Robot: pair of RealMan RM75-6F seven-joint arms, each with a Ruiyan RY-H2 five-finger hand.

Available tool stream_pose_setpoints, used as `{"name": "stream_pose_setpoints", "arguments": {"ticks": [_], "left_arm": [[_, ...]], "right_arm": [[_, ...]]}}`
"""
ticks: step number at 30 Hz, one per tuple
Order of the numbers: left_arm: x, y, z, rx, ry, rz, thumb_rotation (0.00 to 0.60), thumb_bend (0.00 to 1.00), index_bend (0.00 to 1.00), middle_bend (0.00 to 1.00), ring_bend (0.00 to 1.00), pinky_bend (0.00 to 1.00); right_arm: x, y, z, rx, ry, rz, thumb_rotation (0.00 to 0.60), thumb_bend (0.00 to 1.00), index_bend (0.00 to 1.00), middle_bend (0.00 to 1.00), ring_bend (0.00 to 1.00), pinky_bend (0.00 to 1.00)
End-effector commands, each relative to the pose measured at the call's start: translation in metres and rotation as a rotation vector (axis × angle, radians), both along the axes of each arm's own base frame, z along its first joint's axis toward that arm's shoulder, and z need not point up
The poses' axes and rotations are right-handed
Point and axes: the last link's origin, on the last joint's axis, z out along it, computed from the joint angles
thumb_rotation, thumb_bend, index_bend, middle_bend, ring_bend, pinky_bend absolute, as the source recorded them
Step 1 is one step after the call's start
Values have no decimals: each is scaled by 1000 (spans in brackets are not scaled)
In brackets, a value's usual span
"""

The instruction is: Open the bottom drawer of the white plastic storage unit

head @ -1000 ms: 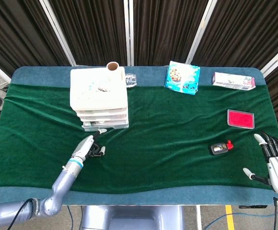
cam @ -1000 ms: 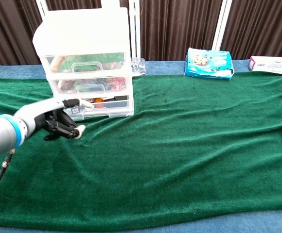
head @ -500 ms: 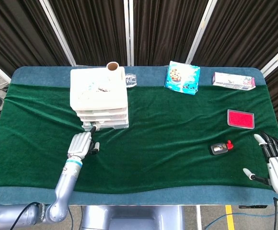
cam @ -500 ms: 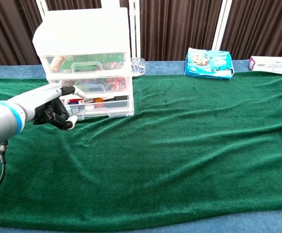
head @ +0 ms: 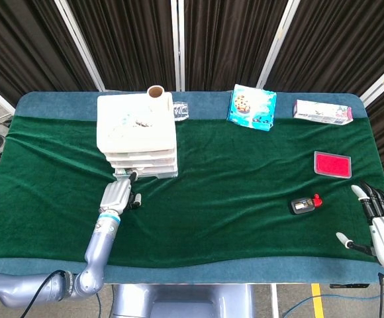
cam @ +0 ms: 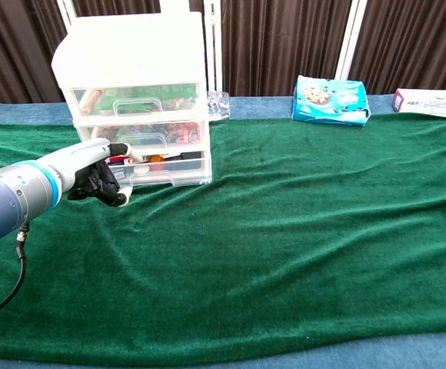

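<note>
The white plastic storage unit point(cam: 134, 96) stands on the green cloth point(head: 232, 199), and everything else is easiest placed from it. Its bottom drawer point(cam: 164, 171) sticks out past the two drawers above, slightly open as far as I can see. The left hand point(cam: 92, 175) hovers right at the drawer's front, low near the unit's left corner, fingers point(cam: 118, 198) curled under and one fingertip reaching toward the drawer face; whether it actually touches or grips the handle I cannot tell. From above, the same hand point(head: 118, 196) lies just in front of the unit's base.

Behind the unit a cardboard tube point(head: 156, 92) pokes up. To the unit's right along the back edge lie a blue snack bag point(head: 251, 107) and, further on, a white box point(head: 322, 111). Well away on the far side from the unit rests the right hand point(head: 379, 222), fingers spread, holding nothing, near a red pad point(head: 332, 164) and a small black device point(head: 303, 205).
</note>
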Motion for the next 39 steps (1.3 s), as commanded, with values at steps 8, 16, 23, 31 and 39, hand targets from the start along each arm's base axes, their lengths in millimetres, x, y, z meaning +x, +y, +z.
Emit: {"name": "stream_pose_setpoints", "arguments": {"ticks": [8,16,23,31,39], "left_arm": [[-3,7,-3,-20,-2,34,600,570,150,932,909,904],[0,9,-8,-42,-10,48,600,571,170,932,909,904],[5,8,-6,-41,-43,41,600,571,280,932,909,904],[4,5,-2,-51,-55,41,600,570,325,932,910,904],[1,-3,0,-72,-59,35,600,571,344,932,910,903]], "right_arm": [[0,0,-1,4,3,-1,600,43,3,0,0,0],[0,-1,-1,4,3,-2,600,43,3,0,0,0],[0,-1,-2,5,3,-1,600,42,3,0,0,0],[0,0,-2,5,6,-1,600,43,3,0,0,0],[0,0,-1,0,4,0,600,43,2,0,0,0]]}}
